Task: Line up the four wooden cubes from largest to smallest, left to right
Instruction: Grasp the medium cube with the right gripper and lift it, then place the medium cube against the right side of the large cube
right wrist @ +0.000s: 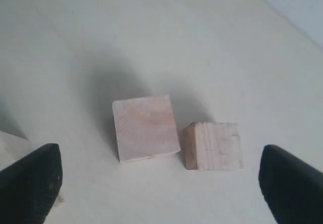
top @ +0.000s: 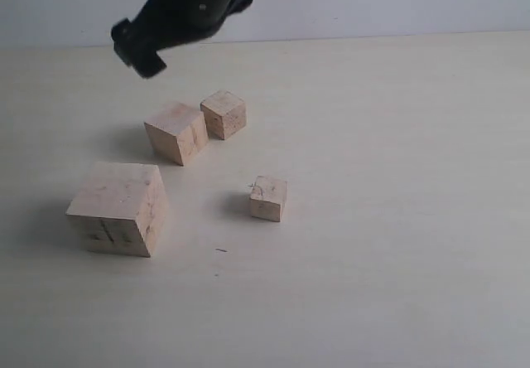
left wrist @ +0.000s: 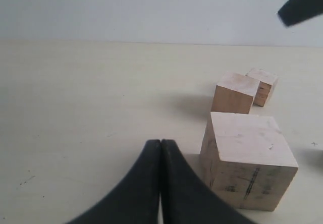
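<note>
Four pale wooden cubes stand on the table. The largest cube point(top: 118, 208) point(left wrist: 247, 158) is at front left. The second-largest cube point(top: 177, 133) point(left wrist: 234, 92) point(right wrist: 145, 127) sits behind it, almost touching the third cube point(top: 224, 113) point(left wrist: 262, 85) point(right wrist: 214, 146). The smallest cube point(top: 269, 198) stands alone to the right. My right gripper point(top: 141, 53) point(right wrist: 160, 179) hangs open above and behind the two middle cubes, holding nothing. My left gripper point(left wrist: 161, 148) is shut and empty, raised above the table beside the largest cube; the exterior view does not show it.
A pale tabletop point(top: 397, 219) runs under everything and meets a light wall point(top: 373, 3) at the back. The right gripper's dark finger point(left wrist: 303, 4) shows high up in the left wrist view.
</note>
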Robot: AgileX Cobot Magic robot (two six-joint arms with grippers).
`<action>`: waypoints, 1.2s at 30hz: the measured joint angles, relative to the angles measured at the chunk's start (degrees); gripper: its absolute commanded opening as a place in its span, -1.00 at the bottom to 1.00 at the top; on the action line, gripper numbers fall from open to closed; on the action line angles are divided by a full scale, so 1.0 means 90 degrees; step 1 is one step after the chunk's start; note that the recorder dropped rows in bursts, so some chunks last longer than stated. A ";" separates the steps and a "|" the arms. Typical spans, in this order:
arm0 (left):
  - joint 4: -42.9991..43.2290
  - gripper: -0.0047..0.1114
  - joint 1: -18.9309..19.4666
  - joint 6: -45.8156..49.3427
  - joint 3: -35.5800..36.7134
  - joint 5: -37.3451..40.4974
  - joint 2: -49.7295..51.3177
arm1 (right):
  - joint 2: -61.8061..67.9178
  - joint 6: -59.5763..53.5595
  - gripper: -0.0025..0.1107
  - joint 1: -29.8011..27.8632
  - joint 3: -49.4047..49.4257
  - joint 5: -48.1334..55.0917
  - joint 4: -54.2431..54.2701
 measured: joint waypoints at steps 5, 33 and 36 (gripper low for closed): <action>0.0000 -0.92 0.0000 0.0000 0.0000 0.0000 0.0000 | 0.0802 0.0067 0.90 0.0000 0.0012 -0.0462 0.0000; 0.0000 -0.92 0.0000 0.0000 0.0000 0.0000 0.0000 | 0.1584 -0.0178 -0.96 0.0000 0.0025 -0.1643 -0.0307; 0.0000 -0.92 0.0000 0.0000 0.0000 0.0000 0.0000 | 0.0776 -0.0188 -0.96 0.0000 0.0025 -0.1275 -0.0679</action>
